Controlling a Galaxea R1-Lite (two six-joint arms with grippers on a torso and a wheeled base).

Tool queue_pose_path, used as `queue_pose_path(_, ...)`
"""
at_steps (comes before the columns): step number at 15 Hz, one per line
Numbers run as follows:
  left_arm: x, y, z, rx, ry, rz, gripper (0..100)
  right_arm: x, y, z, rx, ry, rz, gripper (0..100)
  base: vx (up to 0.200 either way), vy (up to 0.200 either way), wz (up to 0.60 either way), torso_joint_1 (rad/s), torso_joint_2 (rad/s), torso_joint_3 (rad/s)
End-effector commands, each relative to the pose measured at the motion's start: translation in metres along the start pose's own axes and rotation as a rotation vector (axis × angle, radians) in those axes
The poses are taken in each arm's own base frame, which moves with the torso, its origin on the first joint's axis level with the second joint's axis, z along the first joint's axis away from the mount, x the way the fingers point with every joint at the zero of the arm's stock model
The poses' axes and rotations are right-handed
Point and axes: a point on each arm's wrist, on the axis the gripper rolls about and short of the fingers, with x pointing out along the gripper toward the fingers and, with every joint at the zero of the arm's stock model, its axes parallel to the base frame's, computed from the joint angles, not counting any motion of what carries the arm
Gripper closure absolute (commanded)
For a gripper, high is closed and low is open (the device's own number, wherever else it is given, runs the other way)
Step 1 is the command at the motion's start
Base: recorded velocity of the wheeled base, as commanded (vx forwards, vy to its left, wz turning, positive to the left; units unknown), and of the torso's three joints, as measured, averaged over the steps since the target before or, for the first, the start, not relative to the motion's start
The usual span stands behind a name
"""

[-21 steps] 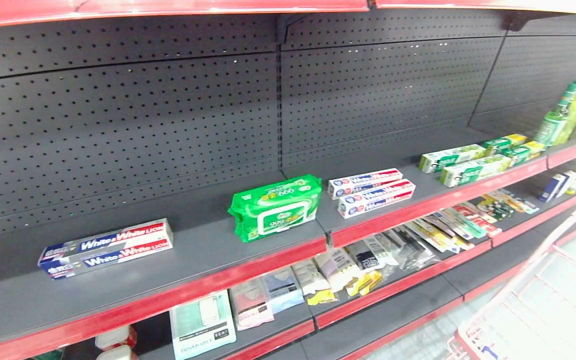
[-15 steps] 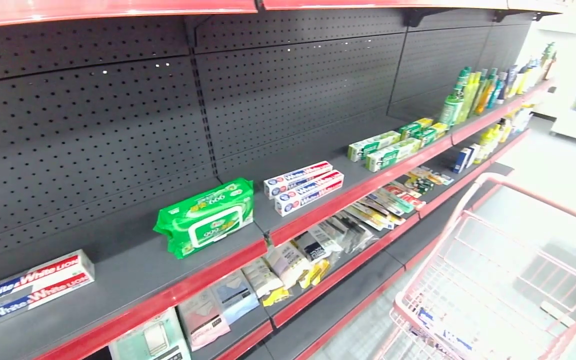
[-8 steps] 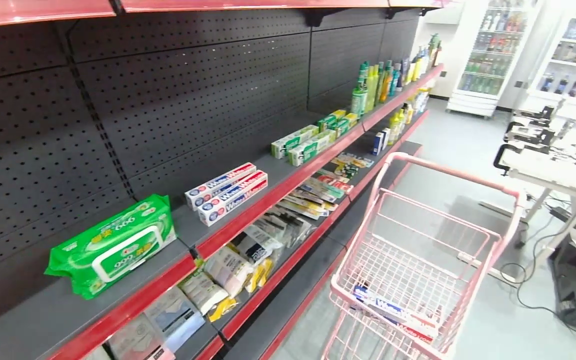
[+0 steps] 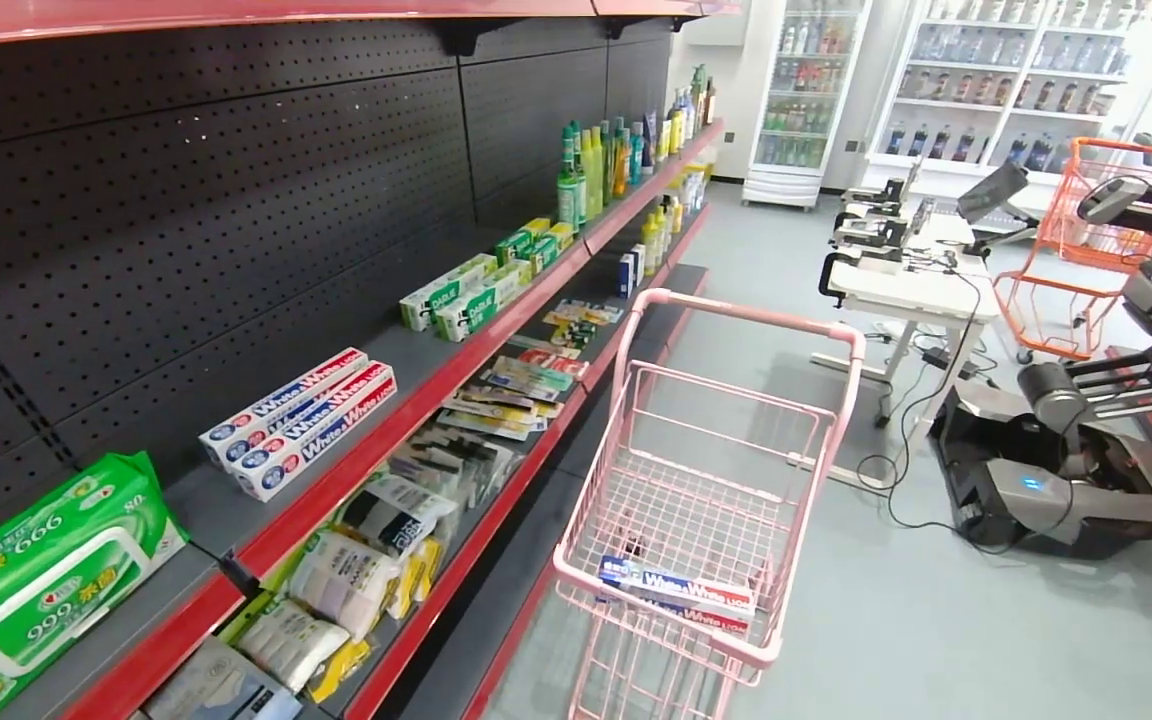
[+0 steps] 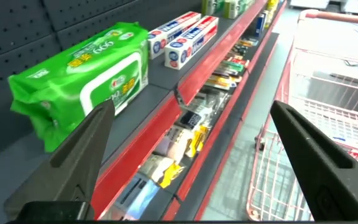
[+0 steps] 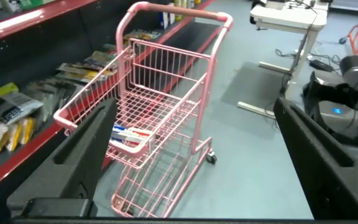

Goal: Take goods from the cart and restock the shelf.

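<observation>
A pink cart [image 4: 741, 312] stands in the aisle beside the shelf [image 4: 406, 420]. White, blue and red toothpaste boxes [image 4: 676, 590] lie in its basket. On the shelf board lie a green wipes pack [image 4: 36, 580] and two matching toothpaste boxes [image 4: 301, 420]. My left gripper [image 5: 197, 168] is open and holds nothing, hanging level with the shelf edge near the wipes pack [image 5: 82, 81]. My right gripper [image 6: 197, 162] is open and holds nothing, some way short of the cart [image 6: 179, 11] and above the floor. The toothpaste box [image 6: 129, 138] shows through the cart's wires.
Green toothpaste boxes [image 4: 461, 295] and bottles [image 4: 596, 165] sit farther along the shelf, with packets [image 4: 386, 540] on the lower board. Another robot [image 4: 1066, 450], a white table [image 4: 916, 285] and an orange cart [image 4: 1086, 230] stand to the right. Bare grey floor lies around the pink cart.
The head camera has swung to the right, so the shelf goods slid left in the picture and the cart and room came into view. Nothing on the shelf has moved.
</observation>
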Motion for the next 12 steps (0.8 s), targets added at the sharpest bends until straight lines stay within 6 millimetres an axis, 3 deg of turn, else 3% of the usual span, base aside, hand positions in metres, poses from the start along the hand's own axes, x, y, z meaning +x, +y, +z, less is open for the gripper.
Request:
queue_pose_path(1, 0.000, 0.000, 0.000, 0.000, 0.001, 0.000, 0, 0.000, 0.000, 0.000, -0.004, 0.001, 0.001, 0, 0.000, 0.000, 0.00, 0.000, 0.00, 0.000)
queue_pose_path(5, 0.000, 0.000, 0.000, 0.000, 0.001, 0.000, 0, 0.000, 0.000, 0.000, -0.003, -0.002, -0.013, 0, 0.000, 0.000, 0.00, 0.000, 0.00, 0.000)
queue_pose_path(6, 0.000, 0.000, 0.000, 0.000, 0.001, 0.000, 0, -0.002, 0.000, 0.021, -0.007, -0.026, -0.019, 0, 0.000, 0.000, 0.00, 0.000, 0.00, 0.000)
queue_pose_path(7, 0.000, 0.000, 0.000, 0.000, 0.001, 0.002, 0, 0.004, -0.001, 0.058, 0.005, -0.014, -0.030, 0, 0.000, 0.000, 0.00, 0.000, 0.00, 0.000)
queue_pose_path(8, 0.000, 0.000, 0.000, 0.000, 0.001, 0.002, 0, 0.060, -0.005, 0.188, 0.197, -0.044, -0.141, 0, 0.000, 0.000, 0.00, 0.000, 0.00, 0.000)
queue_pose_path(9, 0.000, 0.000, 0.000, 0.000, 0.001, 0.000, 0, 0.091, -0.007, 0.238, 0.190, -0.075, -0.136, 0, 0.000, 0.000, 0.00, 0.000, 0.00, 0.000)
queue_pose_path(10, 0.000, 0.000, 0.000, 0.000, 0.001, 0.002, 0, 0.113, -0.008, 0.242, 0.160, -0.031, -0.109, 0, 0.000, 0.000, 0.00, 0.000, 0.00, 0.000)
queue_pose_path(12, 0.000, 0.000, 0.000, 0.000, 0.001, 0.000, 0, 0.145, -0.006, 0.209, 0.088, 0.143, 0.003, 0, 0.000, 0.000, 0.00, 0.000, 0.00, 0.000)
